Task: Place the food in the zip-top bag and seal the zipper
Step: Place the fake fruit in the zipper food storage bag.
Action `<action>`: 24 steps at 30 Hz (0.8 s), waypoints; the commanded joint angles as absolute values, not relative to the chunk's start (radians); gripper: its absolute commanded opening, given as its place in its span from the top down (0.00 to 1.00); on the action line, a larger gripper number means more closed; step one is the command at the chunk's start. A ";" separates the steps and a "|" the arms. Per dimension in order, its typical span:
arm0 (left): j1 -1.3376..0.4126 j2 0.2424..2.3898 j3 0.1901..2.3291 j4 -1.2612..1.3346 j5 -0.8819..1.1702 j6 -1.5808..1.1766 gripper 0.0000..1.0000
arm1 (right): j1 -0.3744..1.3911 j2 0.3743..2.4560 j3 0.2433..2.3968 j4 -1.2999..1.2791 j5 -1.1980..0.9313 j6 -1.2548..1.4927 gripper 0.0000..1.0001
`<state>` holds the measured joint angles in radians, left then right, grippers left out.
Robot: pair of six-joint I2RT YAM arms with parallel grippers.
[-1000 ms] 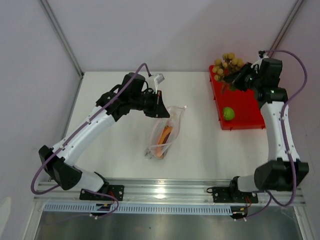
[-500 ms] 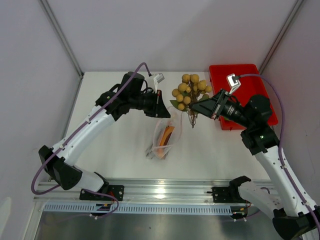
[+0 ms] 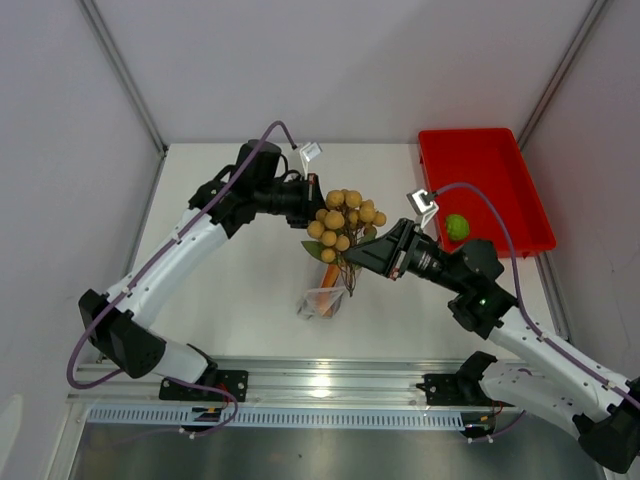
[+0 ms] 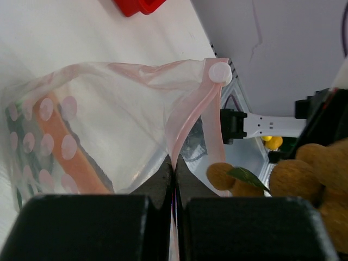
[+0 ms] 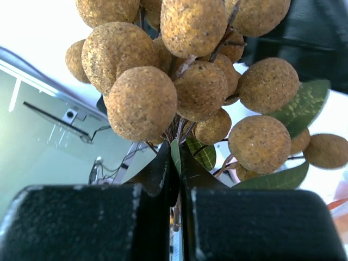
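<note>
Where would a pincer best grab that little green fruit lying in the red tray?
Across its widest middle, coming straight down from above. The green fruit is a small ball lying alone on the floor of the red tray, whose raised walls would probably block a sideways approach.

The left arm [image 3: 180,250] and right arm [image 3: 545,345] share white links, black joints and looping purple cables [image 3: 70,360].

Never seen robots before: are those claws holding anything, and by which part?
The left gripper pinches the zip-top bag by its pinkish mouth edge; the right gripper holds the bunch of tan fruits by its stem.
</note>
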<state>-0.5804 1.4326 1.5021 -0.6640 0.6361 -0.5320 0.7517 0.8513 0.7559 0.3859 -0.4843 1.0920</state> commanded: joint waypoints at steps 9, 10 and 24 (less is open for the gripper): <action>-0.543 1.399 1.447 -0.532 0.787 -0.618 0.99 | 0.758 0.876 0.641 0.589 -0.344 1.172 1.00; -0.540 1.397 1.444 -0.529 0.787 -0.620 0.99 | 0.758 0.880 0.643 0.578 -0.341 1.184 1.00; -0.520 1.381 1.439 -0.511 0.770 -0.606 0.99 | 0.747 0.835 0.686 0.042 -0.402 1.218 1.00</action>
<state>-0.5343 1.4300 1.4212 -0.5461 0.7540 -0.6029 0.7525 0.8402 0.6441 0.2413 -0.3756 1.2304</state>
